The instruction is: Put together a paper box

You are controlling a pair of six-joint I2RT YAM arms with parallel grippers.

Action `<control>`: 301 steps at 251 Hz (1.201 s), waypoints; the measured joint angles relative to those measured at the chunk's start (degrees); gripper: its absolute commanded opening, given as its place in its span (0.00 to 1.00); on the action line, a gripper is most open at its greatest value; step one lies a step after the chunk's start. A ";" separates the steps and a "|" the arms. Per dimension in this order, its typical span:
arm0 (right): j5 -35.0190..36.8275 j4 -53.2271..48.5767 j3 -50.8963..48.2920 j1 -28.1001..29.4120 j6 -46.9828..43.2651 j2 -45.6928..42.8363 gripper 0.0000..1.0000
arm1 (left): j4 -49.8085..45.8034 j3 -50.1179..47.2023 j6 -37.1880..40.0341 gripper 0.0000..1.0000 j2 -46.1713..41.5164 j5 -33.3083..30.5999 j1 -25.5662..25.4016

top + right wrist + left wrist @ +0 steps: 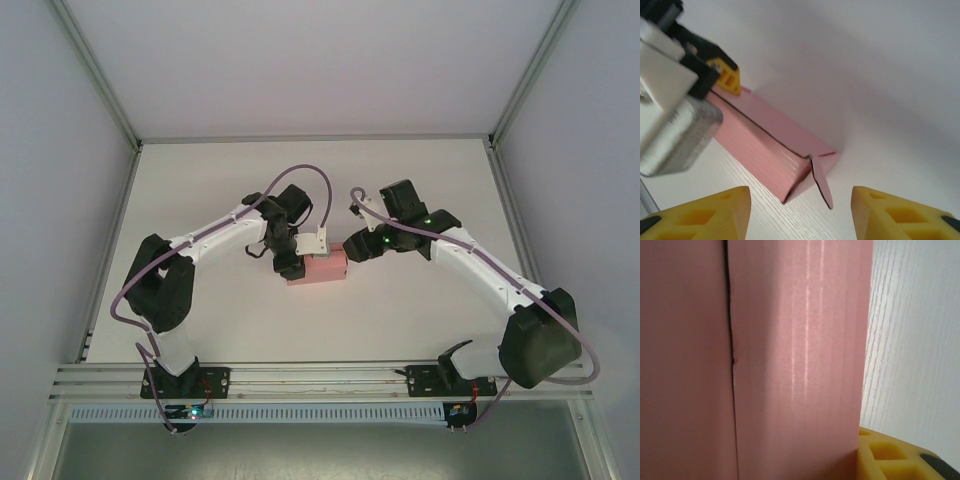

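Left fingers [885, 455] clamped the paper box [320, 268] steady on the tabletop [400, 180] while right fingers [705, 212], apart, flanked its loose end flap [822, 185].

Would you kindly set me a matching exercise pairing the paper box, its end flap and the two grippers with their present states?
Things:
1. paper box
2. end flap
3. left gripper
4. right gripper

States:
A. open, facing the flap end, not touching it
B. pink, lying on the white table
C. closed on the box's other end
D. sticking out, untucked

Pairs: 1-B, 2-D, 3-C, 4-A
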 measured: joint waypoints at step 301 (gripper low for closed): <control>3.17 -2.10 5.84 4.20 26.80 9.64 0.00 | -2.45 2.10 -0.81 0.21 1.53 -0.02 1.22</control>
